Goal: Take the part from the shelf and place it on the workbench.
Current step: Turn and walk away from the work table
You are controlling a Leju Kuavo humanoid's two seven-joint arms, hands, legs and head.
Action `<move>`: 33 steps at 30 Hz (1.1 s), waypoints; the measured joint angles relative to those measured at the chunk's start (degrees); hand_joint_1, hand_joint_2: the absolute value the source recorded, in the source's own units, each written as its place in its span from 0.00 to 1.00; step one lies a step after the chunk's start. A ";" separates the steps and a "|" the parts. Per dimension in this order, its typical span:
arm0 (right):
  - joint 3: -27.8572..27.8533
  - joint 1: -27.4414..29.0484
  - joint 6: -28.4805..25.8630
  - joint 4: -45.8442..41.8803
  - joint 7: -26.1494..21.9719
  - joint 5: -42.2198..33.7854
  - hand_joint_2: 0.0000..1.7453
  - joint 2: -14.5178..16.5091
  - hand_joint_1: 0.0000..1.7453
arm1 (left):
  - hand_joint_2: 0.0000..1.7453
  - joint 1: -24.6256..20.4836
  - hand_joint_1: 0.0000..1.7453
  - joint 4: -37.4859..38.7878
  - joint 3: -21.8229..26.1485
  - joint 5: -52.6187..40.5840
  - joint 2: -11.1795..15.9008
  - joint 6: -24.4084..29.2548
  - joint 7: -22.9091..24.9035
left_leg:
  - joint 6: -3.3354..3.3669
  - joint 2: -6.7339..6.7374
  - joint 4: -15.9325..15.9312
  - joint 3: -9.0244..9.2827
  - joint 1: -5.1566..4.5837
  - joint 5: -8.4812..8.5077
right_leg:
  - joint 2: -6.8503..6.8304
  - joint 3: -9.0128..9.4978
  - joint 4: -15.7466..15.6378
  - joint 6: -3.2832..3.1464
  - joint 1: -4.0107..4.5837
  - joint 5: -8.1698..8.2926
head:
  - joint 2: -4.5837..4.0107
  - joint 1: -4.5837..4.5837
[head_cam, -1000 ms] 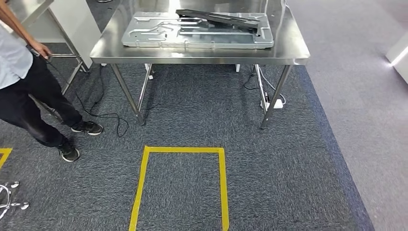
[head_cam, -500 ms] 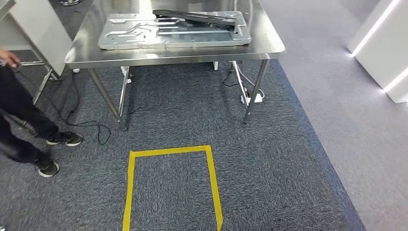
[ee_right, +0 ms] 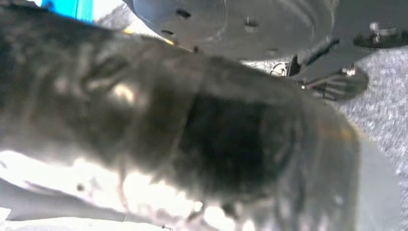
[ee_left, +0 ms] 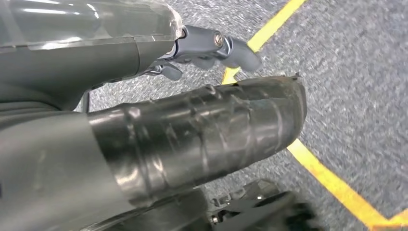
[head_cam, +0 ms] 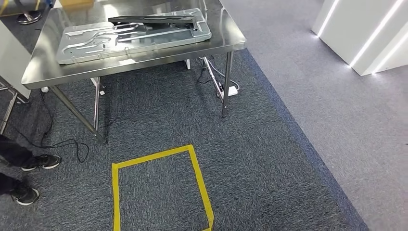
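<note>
The steel workbench (head_cam: pixel 226 39) stands at the upper left of the head view. A large silver stamped metal panel (head_cam: pixel 91 43) lies flat on it, and a long black part (head_cam: pixel 154 20) rests across the panel's far side. In the left wrist view my left hand (ee_left: pixel 192 125) hangs over the carpet, its taped thumb and darker fingers (ee_left: pixel 219 45) apart with nothing between them. My right hand (ee_right: pixel 202 134) is a dark blur close to the lens in the right wrist view, and its fingers cannot be made out.
A yellow tape square (head_cam: pixel 151 156) marks the blue-grey carpet in front of the workbench. A person's shoes (head_cam: pixel 41 162) are at the left edge. Cables and a power strip (head_cam: pixel 230 91) lie under the bench. White lit panels (head_cam: pixel 356 33) stand at the right.
The camera has turned to the right, so the whole scene has slid left and tilted. The person has mostly left the picture. The panel and black part lie on the bench as before.
</note>
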 joint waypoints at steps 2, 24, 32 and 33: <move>-0.16 0.05 -0.16 0.02 0.25 -0.03 0.00 0.02 0.00 | 0.00 0.26 0.00 0.00 0.00 0.14 0.01 0.00 0.00 | 0.02 -0.51 4.31 -2.16 -0.01 -0.68 | 1.50 -0.14 0.17 -0.05 0.12 0.04 | 0.00 0.00; -1.52 0.17 -1.44 0.24 2.63 0.44 0.00 0.40 0.00 | 0.00 0.42 0.00 0.02 0.14 1.30 0.14 0.00 -0.04 | 1.39 5.03 -12.42 5.24 -0.43 7.46 | -3.99 0.00 0.86 2.26 0.02 -0.72 | 0.00 0.23; -2.44 0.26 -2.02 0.22 2.78 0.03 0.00 0.36 0.00 | 0.00 0.61 0.00 0.02 0.17 1.79 0.14 0.04 -0.14 | 0.20 -0.34 2.93 -0.90 0.03 -0.81 | 1.07 -0.31 0.34 0.25 0.05 0.07 | 0.00 0.15; -2.62 0.29 -2.03 0.22 2.80 0.00 0.00 0.36 0.00 | 0.00 0.70 0.00 0.02 0.17 1.82 0.13 0.04 -0.14 | 0.38 -0.51 3.13 -1.18 0.01 -0.04 | 1.87 -0.33 0.42 0.23 0.16 0.07 | 0.00 0.15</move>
